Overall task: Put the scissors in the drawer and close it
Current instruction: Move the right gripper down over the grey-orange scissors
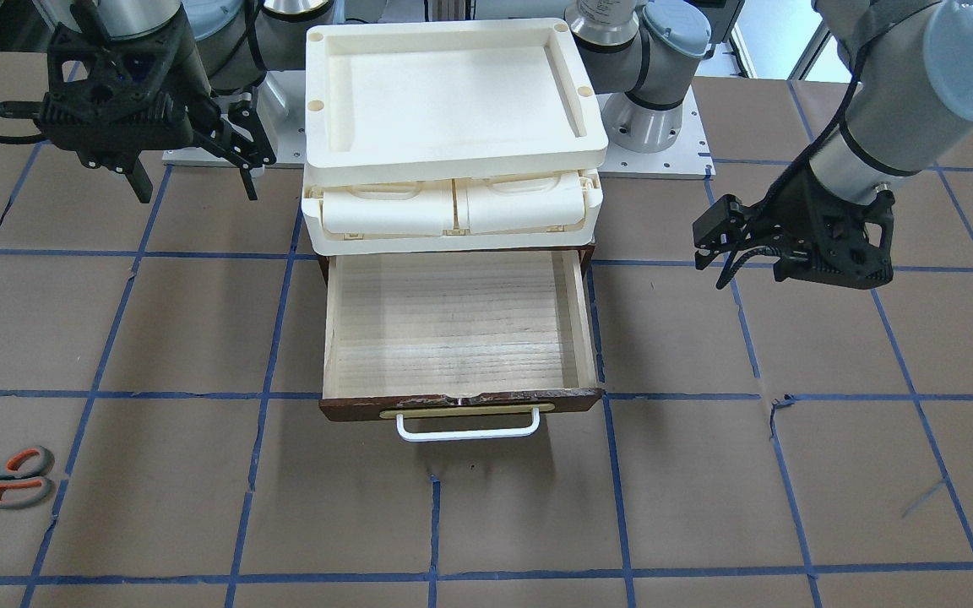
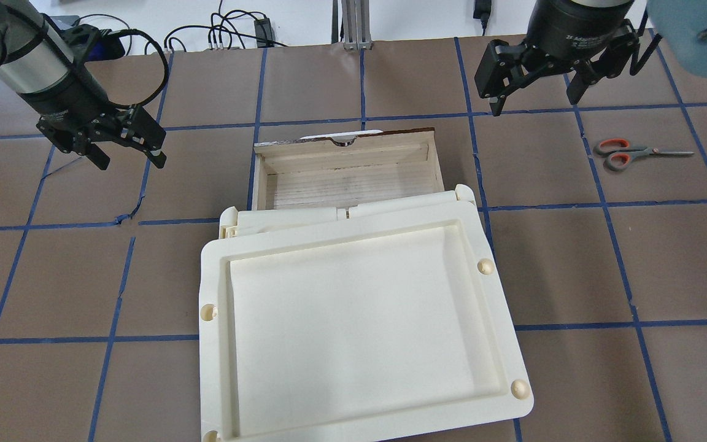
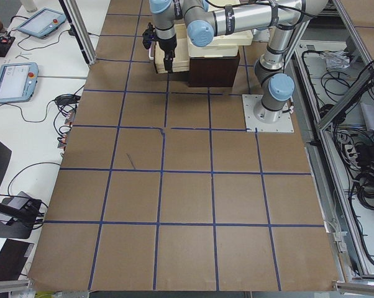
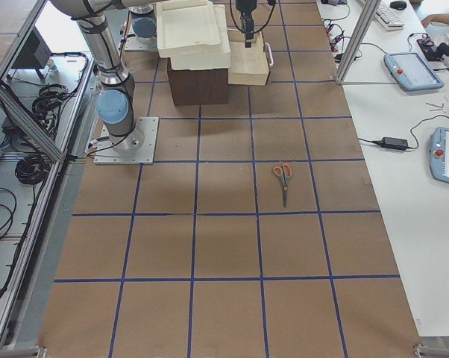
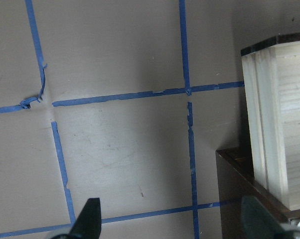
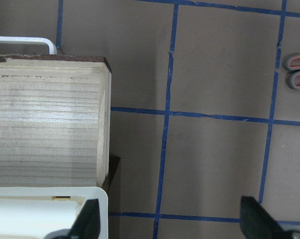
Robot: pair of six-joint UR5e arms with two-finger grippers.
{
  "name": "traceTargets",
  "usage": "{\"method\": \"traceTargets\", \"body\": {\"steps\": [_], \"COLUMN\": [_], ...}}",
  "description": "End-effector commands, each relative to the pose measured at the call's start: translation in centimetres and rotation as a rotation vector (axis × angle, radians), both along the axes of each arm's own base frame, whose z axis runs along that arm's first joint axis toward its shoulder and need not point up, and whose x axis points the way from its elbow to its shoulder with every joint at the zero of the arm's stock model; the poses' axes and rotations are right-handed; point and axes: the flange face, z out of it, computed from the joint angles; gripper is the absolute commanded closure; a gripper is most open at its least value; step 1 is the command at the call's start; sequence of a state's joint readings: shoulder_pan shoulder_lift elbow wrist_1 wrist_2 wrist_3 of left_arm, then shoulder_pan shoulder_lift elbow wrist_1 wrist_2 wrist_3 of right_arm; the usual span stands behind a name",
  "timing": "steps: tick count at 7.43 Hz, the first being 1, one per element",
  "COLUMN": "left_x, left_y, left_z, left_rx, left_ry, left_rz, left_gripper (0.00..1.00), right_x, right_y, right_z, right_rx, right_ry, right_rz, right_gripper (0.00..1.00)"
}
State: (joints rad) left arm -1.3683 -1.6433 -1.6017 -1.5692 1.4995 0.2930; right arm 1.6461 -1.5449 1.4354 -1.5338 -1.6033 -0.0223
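Note:
The scissors (image 1: 5,479), with grey blades and orange-lined handles, lie flat on the brown table, well to the robot's right of the drawer; they also show in the overhead view (image 2: 626,152) and, handles only, in the right wrist view (image 6: 297,72). The drawer (image 1: 453,321) is pulled out and empty, its pale wood floor bare and its white loop handle (image 1: 467,425) facing away from the robot. My right gripper (image 2: 534,104) is open and empty, hovering between drawer and scissors. My left gripper (image 2: 131,161) is open and empty, hovering left of the drawer.
A cream plastic tray unit (image 2: 359,319) sits on the dark cabinet (image 5: 234,189) above the drawer. Blue tape lines grid the brown table surface (image 1: 199,338). The drawer's side wall (image 5: 269,119) shows at the right of the left wrist view.

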Motion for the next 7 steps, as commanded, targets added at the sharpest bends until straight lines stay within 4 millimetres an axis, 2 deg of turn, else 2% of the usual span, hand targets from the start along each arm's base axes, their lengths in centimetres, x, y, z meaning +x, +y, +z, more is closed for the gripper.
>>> {"method": "traceTargets", "body": {"steps": [1, 2, 3, 4, 5, 7], "left_x": [0.0, 0.1, 0.0, 0.0, 0.1, 0.0], "left_y": [0.0, 0.0, 0.0, 0.0, 0.0, 0.0], "left_z": [0.0, 0.0, -0.2, 0.0, 0.0, 0.0], "left_rx": [0.001, 0.001, 0.004, 0.001, 0.001, 0.001], "left_ry": [0.001, -0.001, 0.000, -0.001, -0.001, -0.001], "left_rz": [0.000, 0.001, 0.000, 0.000, 0.001, 0.000], "left_gripper": [0.00, 0.00, 0.00, 0.00, 0.00, 0.00], "right_x": [-0.6, -2.2, -4.8, -8.1, -12.0, -20.1], "right_y": [-1.9, -2.8, -3.6, -4.4, -6.3, -9.6], "right_z": [-1.6, -2.2, -2.4, -4.0, -6.3, -10.4], "right_rx": [0.028, 0.041, 0.046, 0.092, 0.140, 0.144], "right_ry": [-0.011, -0.014, -0.012, -0.017, -0.024, -0.032], "right_rz": [-0.018, -0.050, -0.084, -0.141, -0.122, 0.062], "right_gripper": [0.00, 0.00, 0.00, 0.00, 0.00, 0.00]}}
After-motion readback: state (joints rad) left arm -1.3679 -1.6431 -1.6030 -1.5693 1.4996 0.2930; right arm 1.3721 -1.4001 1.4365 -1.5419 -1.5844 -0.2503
